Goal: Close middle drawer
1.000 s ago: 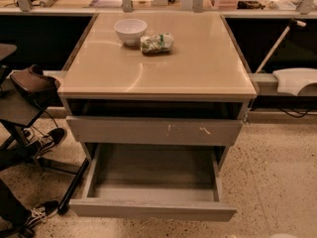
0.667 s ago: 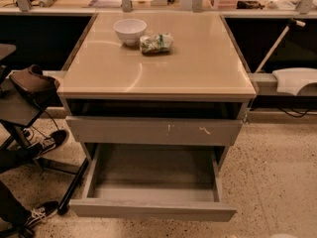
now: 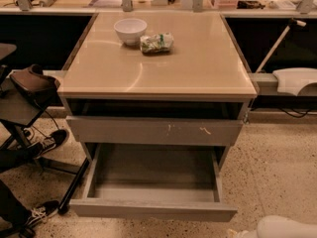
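Laminate first: looking down on a smooth, glossy beige table (image 3: 163, 71) top, rectangular and catching soft light. Seeing a round white bowl (image 3: 131, 30) near its far edge and, just beside it on the right, a crumpled green-and-white packet (image 3: 156, 42); touching or barely apart, cannot tell.

Finding under the top a matte grey drawer front (image 3: 153, 131) bearing two white scuff marks, standing slightly out with a dark gap above it. Finding the middle drawer (image 3: 153, 182) directly below that, pulled far out toward the camera: wide, shallow and box-shaped, with flat grey board inside and a plain handleless front panel running nearly the cabinet's width. Hanging over a speckled, stone-like floor (image 3: 270, 177). Noting dark sneakers (image 3: 49, 142) with white soles at the left, beside thin black stand legs.

Picking out only a white, smooth, rounded shell (image 3: 287, 227) at the bottom right corner, near the drawer's front right corner. Not seeing the tool itself, which is lying somewhere beyond that edge, so cannot tell whether it is spread or pressed together.

Comparing with the moment before: noticing that shell newly poking in where only floor was showing. Seeing the drawer, bowl and packet keeping their places.
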Robot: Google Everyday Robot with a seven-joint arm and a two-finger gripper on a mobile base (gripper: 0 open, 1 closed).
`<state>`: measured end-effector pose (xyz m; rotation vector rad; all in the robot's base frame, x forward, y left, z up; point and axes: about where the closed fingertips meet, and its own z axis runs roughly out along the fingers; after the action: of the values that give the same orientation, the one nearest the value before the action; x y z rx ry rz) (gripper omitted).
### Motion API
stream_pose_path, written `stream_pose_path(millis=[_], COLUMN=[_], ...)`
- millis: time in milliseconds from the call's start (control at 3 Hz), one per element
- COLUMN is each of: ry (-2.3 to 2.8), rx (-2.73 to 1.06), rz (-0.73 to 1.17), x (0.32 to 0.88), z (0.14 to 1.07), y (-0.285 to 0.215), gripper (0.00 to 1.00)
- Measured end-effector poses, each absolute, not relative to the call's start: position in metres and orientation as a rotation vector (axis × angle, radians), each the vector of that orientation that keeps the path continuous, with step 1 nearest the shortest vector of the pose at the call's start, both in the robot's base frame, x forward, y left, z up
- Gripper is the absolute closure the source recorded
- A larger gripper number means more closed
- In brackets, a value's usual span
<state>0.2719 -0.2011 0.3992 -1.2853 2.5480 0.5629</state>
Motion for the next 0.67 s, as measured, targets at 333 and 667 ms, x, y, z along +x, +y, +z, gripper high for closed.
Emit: stream_pose_path(millis=[333, 667], ry=[2.58, 2.559], rx=[-1.256, -1.264], rz=[0.605, 0.626], x=[0.31, 0.343], z=[0.366, 0.356], y=[-0.188, -0.163], gripper=[0.0, 0.0])
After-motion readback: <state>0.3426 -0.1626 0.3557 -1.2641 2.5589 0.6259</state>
